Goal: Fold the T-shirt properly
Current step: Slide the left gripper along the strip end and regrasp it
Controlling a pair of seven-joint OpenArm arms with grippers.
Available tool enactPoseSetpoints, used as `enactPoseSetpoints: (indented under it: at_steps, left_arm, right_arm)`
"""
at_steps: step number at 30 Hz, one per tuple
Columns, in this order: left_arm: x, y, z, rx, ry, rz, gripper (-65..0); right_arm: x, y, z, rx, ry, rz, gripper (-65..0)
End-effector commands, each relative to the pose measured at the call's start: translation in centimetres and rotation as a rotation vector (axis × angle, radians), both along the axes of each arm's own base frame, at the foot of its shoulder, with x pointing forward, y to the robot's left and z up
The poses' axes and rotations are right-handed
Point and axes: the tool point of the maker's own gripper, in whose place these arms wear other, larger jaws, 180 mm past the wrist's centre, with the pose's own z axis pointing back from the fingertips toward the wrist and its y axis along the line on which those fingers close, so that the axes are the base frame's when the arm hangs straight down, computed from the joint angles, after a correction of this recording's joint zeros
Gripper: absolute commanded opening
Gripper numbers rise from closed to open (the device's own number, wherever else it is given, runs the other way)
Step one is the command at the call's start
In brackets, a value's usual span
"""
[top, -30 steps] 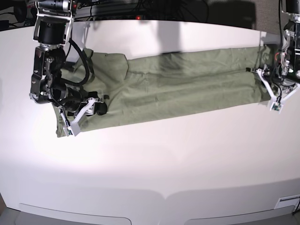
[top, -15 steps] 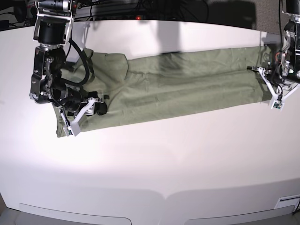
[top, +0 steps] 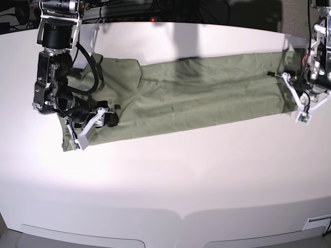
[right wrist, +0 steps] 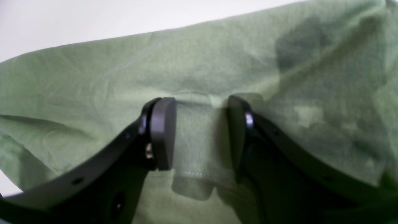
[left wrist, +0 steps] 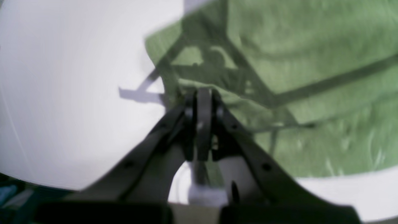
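Getting there: long sides were already folded in, cross folds still to do.
The wrinkled sage-green cotton T-shirt (top: 191, 93) lay as a long narrow band across the white table (top: 170, 175), so by my guess the end-to-end folding was all that remained. Left gripper (left wrist: 203, 102) was shut and empty above the shirt's edge at one end. Right gripper (right wrist: 200, 130) sat at the other end with jaws partly apart and fabric between the pads (not clamped yet, as far as I could tell).
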Motion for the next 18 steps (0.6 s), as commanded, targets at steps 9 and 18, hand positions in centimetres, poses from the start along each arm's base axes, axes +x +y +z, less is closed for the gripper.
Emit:
enactPoseSetpoints:
  at_steps: [9,18]
  left_arm:
    - [-2.4,3.4,0.2,0.117,0.058,0.027,-65.0]
    - [-3.8,3.8,-0.1,0.099,0.119,0.062,-65.0]
  right_arm:
    - [0.1,-0.8,0.1,-0.03,0.012,-0.002,-37.1]
    - [0.1,-0.8,0.2,-0.029,0.011,-0.002,-37.1]
